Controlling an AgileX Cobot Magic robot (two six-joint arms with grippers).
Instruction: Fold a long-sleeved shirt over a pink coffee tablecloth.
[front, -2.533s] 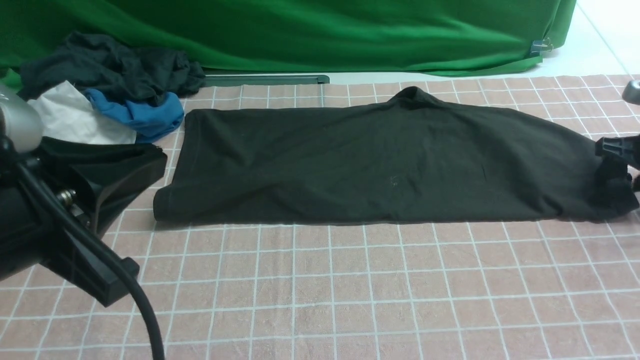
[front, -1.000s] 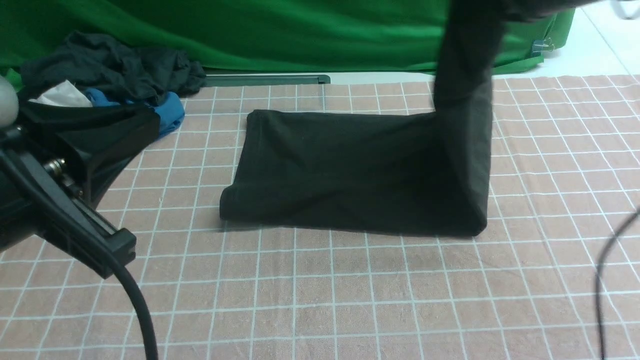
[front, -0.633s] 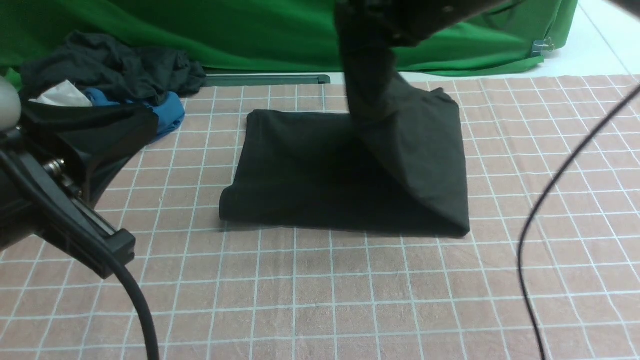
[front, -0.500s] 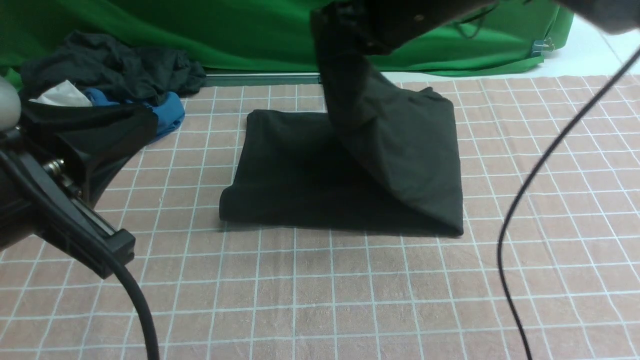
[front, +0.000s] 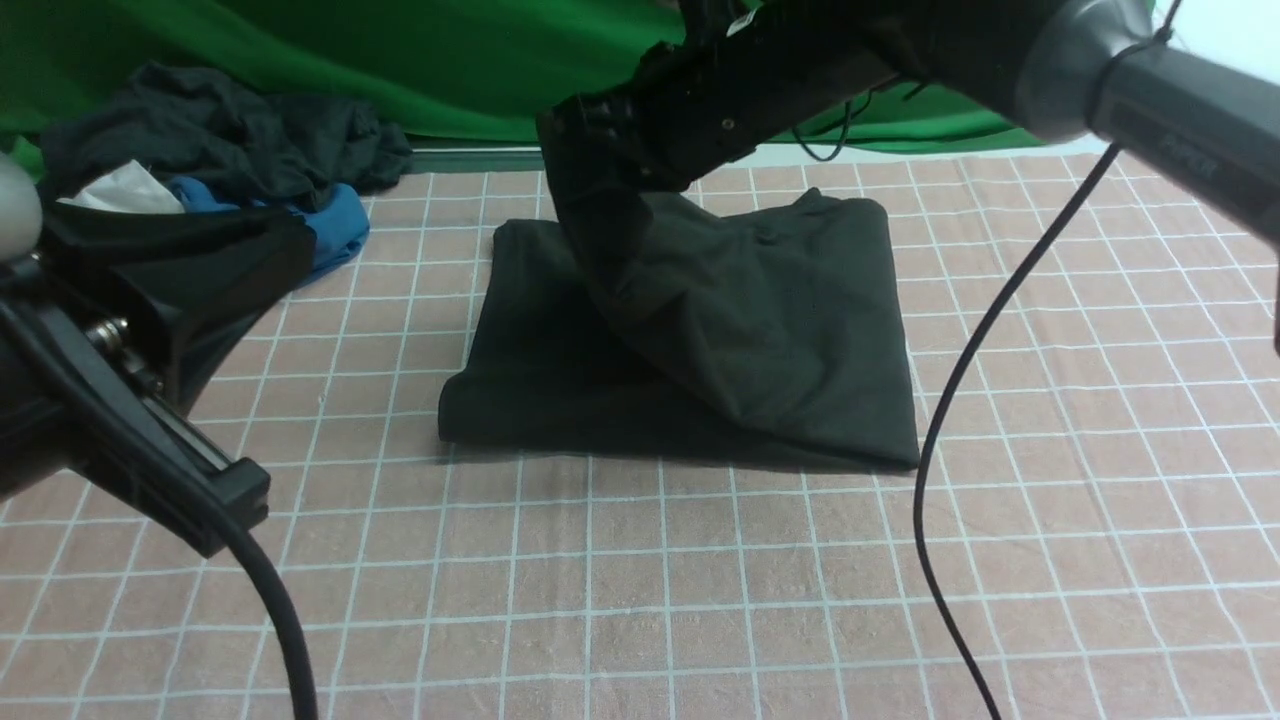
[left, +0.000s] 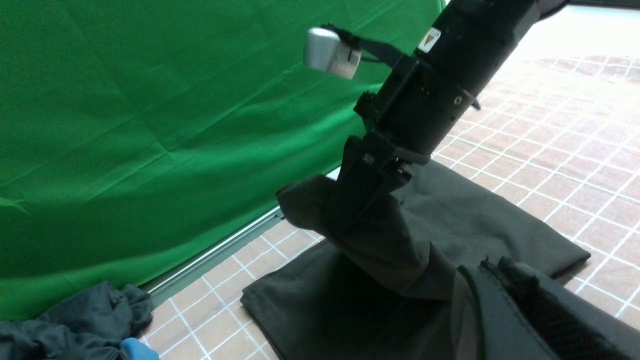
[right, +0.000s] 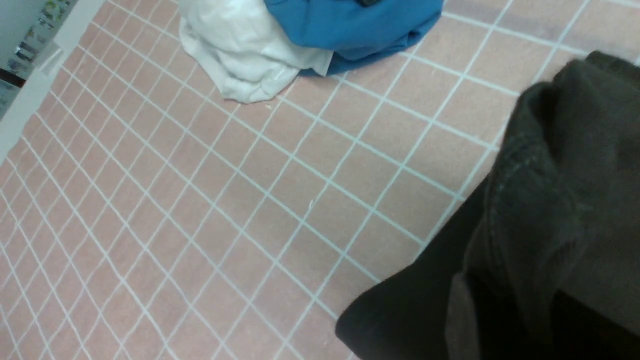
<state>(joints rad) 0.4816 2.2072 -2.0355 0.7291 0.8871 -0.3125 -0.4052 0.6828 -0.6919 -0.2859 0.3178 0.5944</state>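
Pink coffee tablecloth (front: 700, 600): unmoved. The grid toward the right edge, covered by black fabric moments ago, is now bare.
Long-sleeved shirt (front: 780, 330): the long strip has been cut to about half its length. It lies mid-cloth, toward the far edge. The right half has been swung over the left half, so the fold line is now on the right side. The free end is not laid yet and is held up over the stack's far-left part.
Meaning: the crosswise fold is judged nearly done. Lowering, letting go and flattening are judged to be left.
Right gripper (left: 345, 212): clenched on the shirt's end, with fabric bunched round it. It has been carried across from the right edge.
Left gripper (left: 510, 285): closed, nothing seen in it, parked by the left edge.
Garment heap (front: 220, 170): untouched at the far-left corner.
Hidden, shirt: sleeves, chest lettering and neck label cannot be made out.
Hidden, right gripper: the fingertips are buried in cloth. A bunched hem is shown in the right wrist view.
Hidden, left gripper: cut off by the frame in its own wrist view.
Hidden, heap: partly blocked by the left arm in the front view.
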